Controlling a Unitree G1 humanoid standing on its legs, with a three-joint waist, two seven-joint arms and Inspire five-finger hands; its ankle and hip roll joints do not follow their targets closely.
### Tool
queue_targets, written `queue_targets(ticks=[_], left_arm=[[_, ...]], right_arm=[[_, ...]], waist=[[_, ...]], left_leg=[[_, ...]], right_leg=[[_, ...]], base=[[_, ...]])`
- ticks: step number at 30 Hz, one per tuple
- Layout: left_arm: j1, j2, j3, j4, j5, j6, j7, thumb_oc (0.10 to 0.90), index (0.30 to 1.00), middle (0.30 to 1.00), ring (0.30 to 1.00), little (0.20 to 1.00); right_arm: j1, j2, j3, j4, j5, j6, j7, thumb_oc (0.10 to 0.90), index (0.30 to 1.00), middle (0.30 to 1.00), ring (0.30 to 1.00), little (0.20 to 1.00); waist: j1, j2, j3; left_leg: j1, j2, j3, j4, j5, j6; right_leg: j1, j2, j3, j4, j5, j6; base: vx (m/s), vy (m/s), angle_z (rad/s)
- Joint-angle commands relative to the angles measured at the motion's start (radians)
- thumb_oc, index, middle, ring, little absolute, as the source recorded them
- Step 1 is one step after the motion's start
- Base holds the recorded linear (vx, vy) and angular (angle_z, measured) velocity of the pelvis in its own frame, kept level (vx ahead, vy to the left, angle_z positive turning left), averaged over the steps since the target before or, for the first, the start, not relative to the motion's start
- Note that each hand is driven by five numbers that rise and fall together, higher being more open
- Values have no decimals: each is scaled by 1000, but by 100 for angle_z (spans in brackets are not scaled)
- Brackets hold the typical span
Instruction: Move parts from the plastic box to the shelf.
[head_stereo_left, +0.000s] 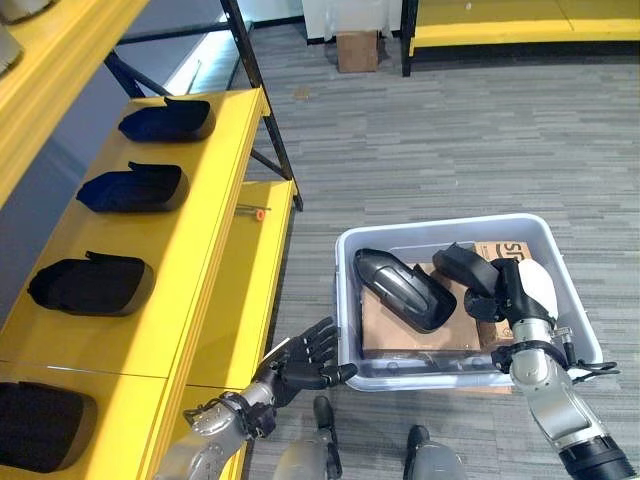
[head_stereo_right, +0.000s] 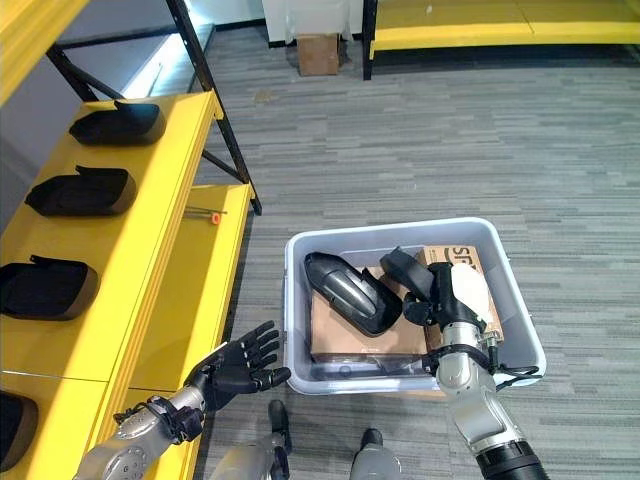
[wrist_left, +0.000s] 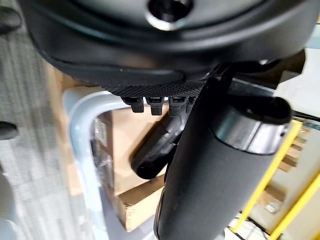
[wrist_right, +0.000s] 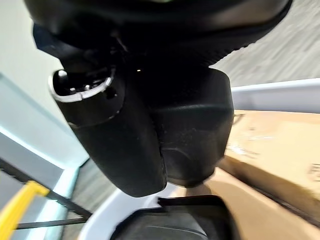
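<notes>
A pale plastic box (head_stereo_left: 440, 226) stands on the floor with two black parts on cardboard inside. The larger black part (head_stereo_left: 405, 288) lies at its left. My right hand (head_stereo_left: 518, 292) is inside the box at its right, shut on the smaller black part (head_stereo_left: 462, 264), which it holds just above the cardboard; that part (wrist_right: 196, 135) also fills the right wrist view. My left hand (head_stereo_left: 300, 364) hovers open beside the box's left front corner, fingers spread, holding nothing. Several black parts (head_stereo_left: 133, 188) rest on the yellow shelf (head_stereo_left: 215, 210) at the left.
A small orange-tipped pin (head_stereo_left: 252, 212) lies on the shelf's lower board. A black diagonal brace (head_stereo_left: 264, 100) rises behind the shelf. Far back stand a cardboard carton (head_stereo_left: 357, 50) and another yellow rack (head_stereo_left: 520, 36). Grey carpet floor lies between.
</notes>
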Motion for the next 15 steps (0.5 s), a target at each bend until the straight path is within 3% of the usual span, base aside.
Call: queue_targets(ticks=[1, 10, 15], left_arm=[[0, 1, 55, -81, 1, -60, -28, 900, 1000, 1000, 1000, 1000], [9, 0, 74, -73, 6, -64, -14, 900, 1000, 1000, 1000, 1000], [12, 1, 81, -70, -10, -77, 5, 900, 1000, 1000, 1000, 1000]], right_arm=[[-83, -25, -44, -138, -61, -143, -92, 400, 300, 300, 300, 300], [-87, -29, -12, -171, -79, -243, -127, 400, 300, 300, 300, 300], [-99, -44, 11, -194, -92, -265, -100, 400, 300, 300, 300, 300]], waist=[[-4, -50, -98], [9, -62, -118], [23, -61, -116]], left_leg=[[37, 10, -19, 23, -62, -27], [50, 22, -37, 44, -70, -31], [40, 26, -54, 66, -72, -34]], right_leg=[[51, 42, -23, -58, 44, -39], [84, 53, -34, -44, 19, -57], [87, 55, -44, -13, -2, -68]], base=[[23, -75, 2], [-2, -44, 1], [-22, -29, 5]])
